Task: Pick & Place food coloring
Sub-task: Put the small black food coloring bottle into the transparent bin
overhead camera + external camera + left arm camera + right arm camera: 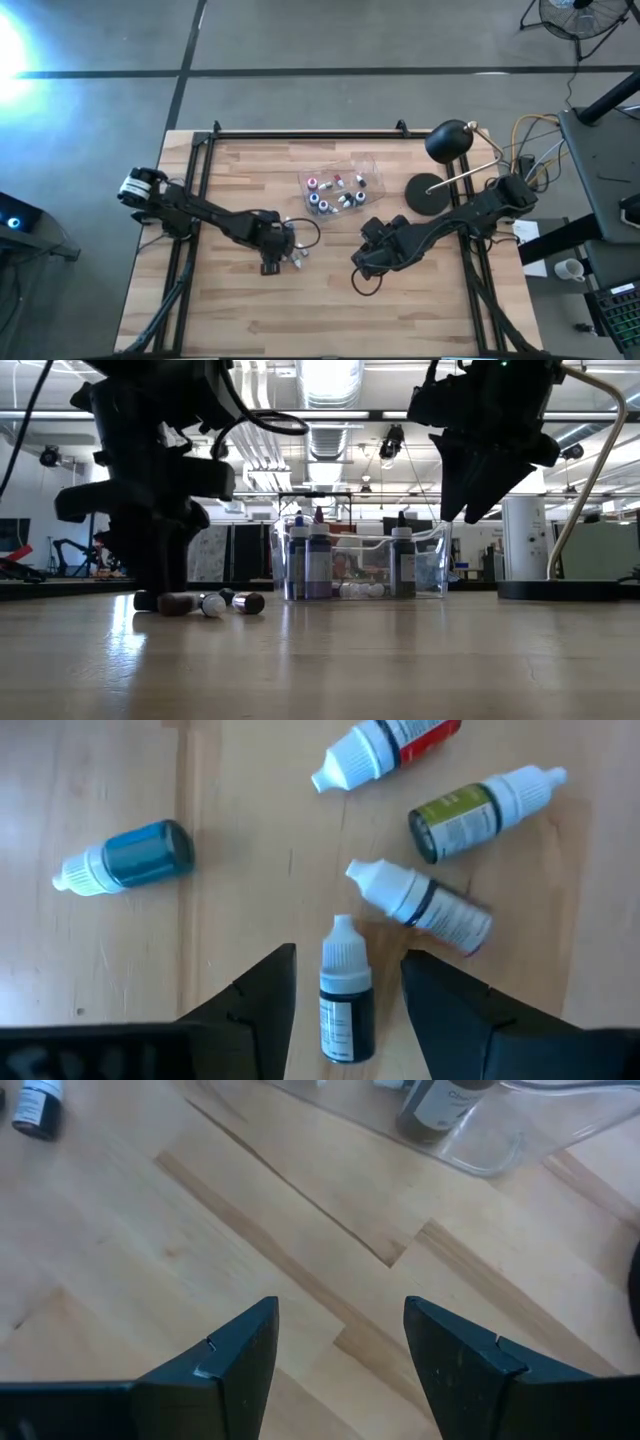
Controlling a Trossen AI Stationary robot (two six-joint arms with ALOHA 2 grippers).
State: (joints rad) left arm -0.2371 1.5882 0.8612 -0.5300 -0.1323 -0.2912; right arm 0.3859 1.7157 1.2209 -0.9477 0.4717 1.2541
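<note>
Between the left gripper's parted fingers lies a small dark-bodied, white-capped food coloring bottle, ungripped, on the wooden table. Four bottles lie nearby. Right gripper hovers open, empty, beside the clear plastic tub.
</note>
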